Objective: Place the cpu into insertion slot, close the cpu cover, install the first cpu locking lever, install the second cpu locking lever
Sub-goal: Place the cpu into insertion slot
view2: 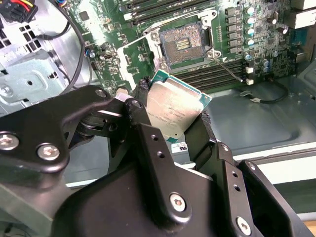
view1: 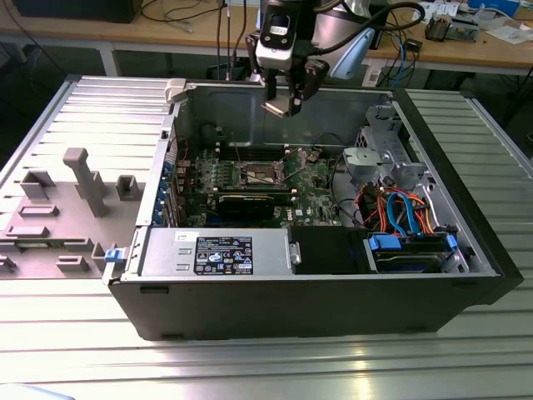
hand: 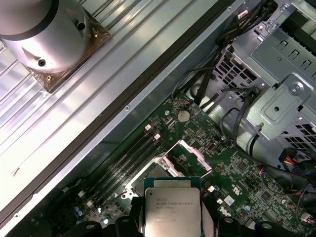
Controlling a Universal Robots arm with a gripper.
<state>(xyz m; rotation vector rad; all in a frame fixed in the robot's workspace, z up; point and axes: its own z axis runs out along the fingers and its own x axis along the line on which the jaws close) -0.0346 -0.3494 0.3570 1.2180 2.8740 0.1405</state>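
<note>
Claw and cpu hang together above the socket, well apart from it. The black fingers are drawn in narrow against two opposite edges of the chip, gripping its tan-green rim and leaving the grey metal face bare. In the exterior view the claw sits high over the socket, above the walls of the open computer case on the ribbed worktop. In the first wrist view the cpu cover stands raised beside the socket, just past the cpu.

The chip looks light, thin and rigid. Its smooth lid is probably slippery, so the edges seem the right place to hold it. Its underside contacts and the socket's fine pins are likely fragile, and a level, gentle seat would suit it.

Several lines of fine print run across the chip's lid. A black printed label sits on the power supply, on the camera's side of the socket.
</note>
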